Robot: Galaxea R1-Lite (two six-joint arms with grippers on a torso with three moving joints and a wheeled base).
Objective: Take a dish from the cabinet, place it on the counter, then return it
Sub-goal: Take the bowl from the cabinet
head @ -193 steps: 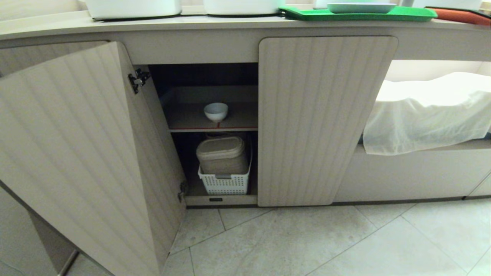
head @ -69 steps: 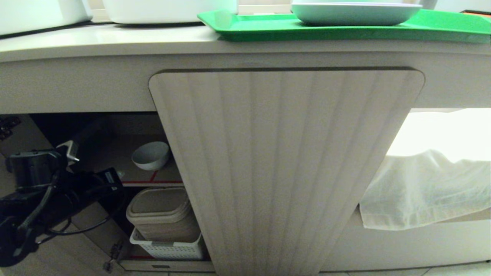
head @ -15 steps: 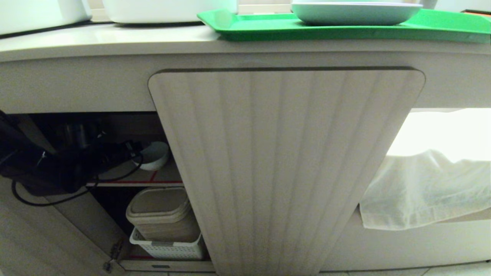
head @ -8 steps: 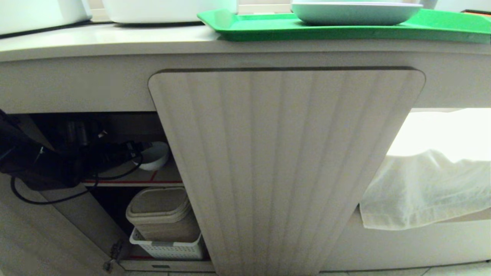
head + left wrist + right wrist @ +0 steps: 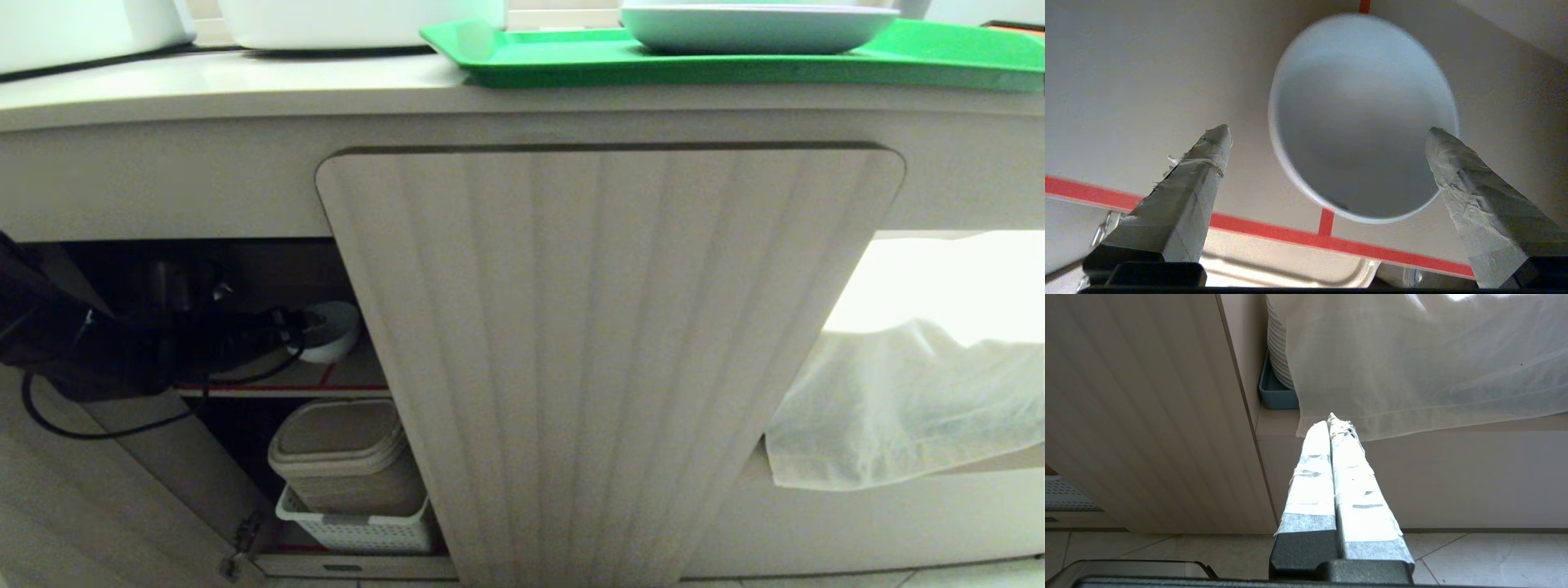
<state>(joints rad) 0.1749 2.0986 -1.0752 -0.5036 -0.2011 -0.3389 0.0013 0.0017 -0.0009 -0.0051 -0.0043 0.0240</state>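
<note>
Reached into the open left half of the cabinet (image 5: 604, 343) with the left gripper (image 5: 1327, 134), jaws spread wide and grasping nothing. Found the dish (image 5: 1363, 118), a white bowl, standing on the inner shelf (image 5: 1126, 81) behind the red tape (image 5: 1290, 234) along the shelf's front edge. Seen from the left wrist: lay between the two taped fingers (image 5: 1188, 196), but off centre, with one fingertip at the rim, touching or just shy of it, not to be told which, and the other finger well clear on the far side with bare shelf between. Seen from the head camera: dish (image 5: 331, 331) partly hidden behind the dark arm and cable, with the gripper (image 5: 286, 327) at the bowl's near side. Below the shelf, stood a beige lidded container (image 5: 343, 449) in a white basket (image 5: 359, 531). Up on the table (image 5: 204, 86), rested a green tray (image 5: 571, 61) carrying a pale plate (image 5: 751, 28). Hung the right gripper (image 5: 1333, 424) low before the closed door and a white cloth (image 5: 1412, 367), jaws clenched together on nothing.
</note>
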